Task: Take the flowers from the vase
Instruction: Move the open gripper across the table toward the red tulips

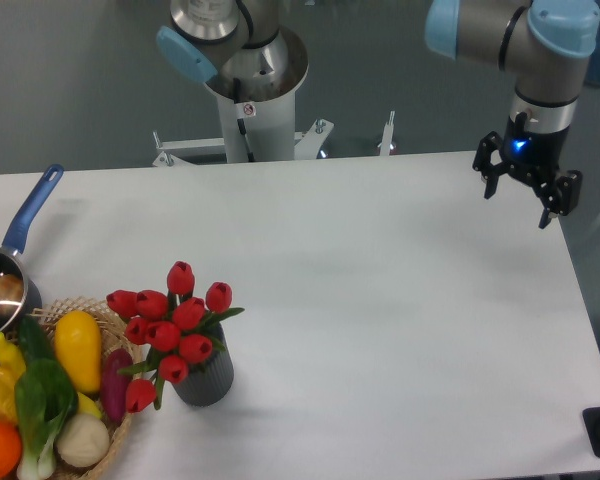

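Camera: flowers (170,330) in vase (206,378), touching vegetable basket (108,425); pan (10,270) behind; gripper (520,205) far right, fingers (490,182) spread, empty.

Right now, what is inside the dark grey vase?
The vase holds the flowers, red tulip buds with green leaves leaning toward the wicker basket. The blooms cover the rim, so the vase's interior and lower stems are hidden.

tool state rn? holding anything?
Tool: open, empty, hanging over the table's far right edge, far from the tulips in the vase.
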Motion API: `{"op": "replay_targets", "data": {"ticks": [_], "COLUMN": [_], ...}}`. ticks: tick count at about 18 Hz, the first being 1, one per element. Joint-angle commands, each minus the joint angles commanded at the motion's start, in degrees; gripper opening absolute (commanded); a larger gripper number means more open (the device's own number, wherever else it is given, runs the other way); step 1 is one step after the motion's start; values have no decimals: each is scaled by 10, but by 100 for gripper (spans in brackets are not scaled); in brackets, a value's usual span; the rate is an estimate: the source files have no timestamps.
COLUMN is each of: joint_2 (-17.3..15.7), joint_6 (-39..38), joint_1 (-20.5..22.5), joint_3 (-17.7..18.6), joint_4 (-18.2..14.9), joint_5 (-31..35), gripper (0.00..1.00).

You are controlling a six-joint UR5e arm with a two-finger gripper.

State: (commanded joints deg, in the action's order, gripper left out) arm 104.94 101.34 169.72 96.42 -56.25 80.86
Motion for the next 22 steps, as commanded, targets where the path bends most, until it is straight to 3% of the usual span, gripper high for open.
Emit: {"op": "replay_targets", "data": {"ticks": [8,15,19,22], "joint_2": [-1,-41,-65,-66], "joint_6": [-8,-11,-72,-95], "joint_1": [-11,-13,-43,-66], "joint_3": [13,90,119,124], "joint_4": [-12,-5,-7,-7], "joint_5": [-11,-86,-93,-160], "gripper": [100,100,100,100]}}
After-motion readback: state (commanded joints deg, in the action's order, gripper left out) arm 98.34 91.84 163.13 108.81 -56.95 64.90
